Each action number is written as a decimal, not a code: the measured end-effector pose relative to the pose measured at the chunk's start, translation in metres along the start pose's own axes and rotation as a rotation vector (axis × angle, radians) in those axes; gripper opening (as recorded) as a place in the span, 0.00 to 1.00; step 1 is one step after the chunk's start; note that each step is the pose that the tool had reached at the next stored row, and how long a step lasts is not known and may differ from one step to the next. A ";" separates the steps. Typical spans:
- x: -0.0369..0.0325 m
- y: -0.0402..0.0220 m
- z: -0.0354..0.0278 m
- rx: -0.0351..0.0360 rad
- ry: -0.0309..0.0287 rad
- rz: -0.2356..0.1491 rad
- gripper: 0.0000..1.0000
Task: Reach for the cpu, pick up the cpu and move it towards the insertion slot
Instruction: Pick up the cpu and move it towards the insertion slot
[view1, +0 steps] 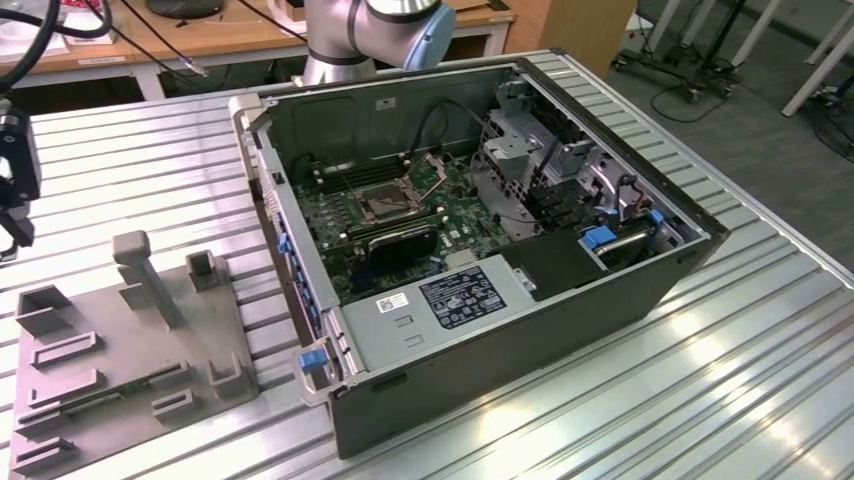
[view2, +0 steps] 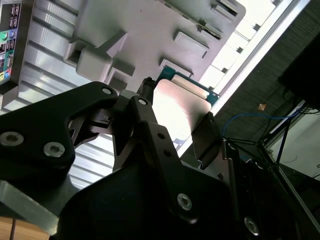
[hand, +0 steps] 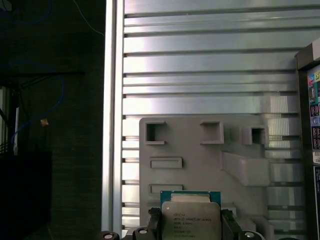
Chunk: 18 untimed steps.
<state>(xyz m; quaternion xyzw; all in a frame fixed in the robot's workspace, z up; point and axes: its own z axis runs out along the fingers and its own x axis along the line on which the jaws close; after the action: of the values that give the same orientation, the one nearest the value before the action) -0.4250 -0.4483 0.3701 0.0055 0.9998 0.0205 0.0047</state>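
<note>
Bare ribbed aluminium table (view1: 134, 150) lies open between the grey plastic tray with raised blocks (view1: 120, 350), lower left of the exterior view, and the open black computer case (view1: 534, 330) at centre. The tray's tall post (view1: 140, 275) rises beside that gap. The gripper (view2: 176, 116), clamped on the silvery square cpu (hand: 190, 217), hangs over the blocks. The case's grey side wall (view1: 274, 230) stands before the uncovered metal-framed insertion slot (view1: 384, 205). Black cables (view1: 434, 125) and a metal drive cage (view1: 527, 150) crowd the slot toward the upper right.
</note>
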 end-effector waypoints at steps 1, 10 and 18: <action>-0.0003 0.0000 0.0000 0.0000 0.0000 0.000 0.55; -0.0039 0.0000 0.0002 0.0001 0.0000 0.000 0.55; -0.0071 0.0001 0.0004 0.0000 0.0000 0.000 0.55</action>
<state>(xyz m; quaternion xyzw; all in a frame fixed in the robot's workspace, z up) -0.4178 -0.4483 0.3698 0.0055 0.9998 0.0205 0.0047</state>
